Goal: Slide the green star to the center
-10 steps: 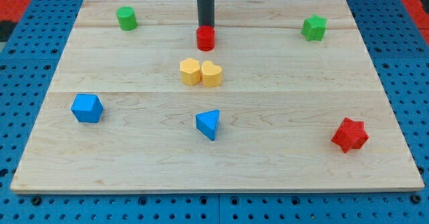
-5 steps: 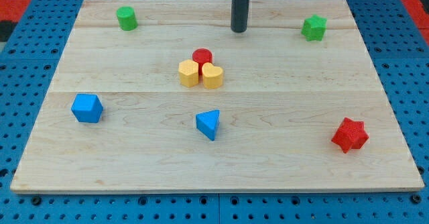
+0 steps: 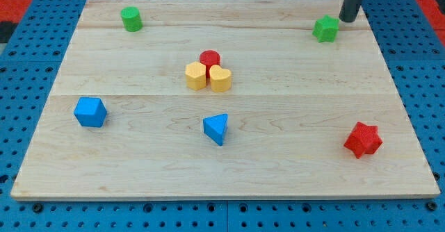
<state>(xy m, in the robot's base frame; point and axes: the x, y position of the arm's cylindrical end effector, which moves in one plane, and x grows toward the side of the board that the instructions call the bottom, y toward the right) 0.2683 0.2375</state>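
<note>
The green star [image 3: 325, 28] sits on the wooden board [image 3: 139, 162] near the view's top right. My tip [image 3: 348, 19] stands just to the right of and slightly above the star, close to it, with a small gap between them. A red cylinder [image 3: 210, 58] rests against two yellow blocks, a hexagon [image 3: 196, 75] and a heart [image 3: 220, 78], near the board's middle.
A green cylinder [image 3: 131, 19] stands at the top left. A blue block [image 3: 90, 112] lies at the left, a blue triangle [image 3: 216, 128] below the middle, and a red star [image 3: 363, 139] at the bottom right.
My tip left the red cylinder, which slid down against the yellow blocks, and then moved right along the top of the board to the green star's upper right side.
</note>
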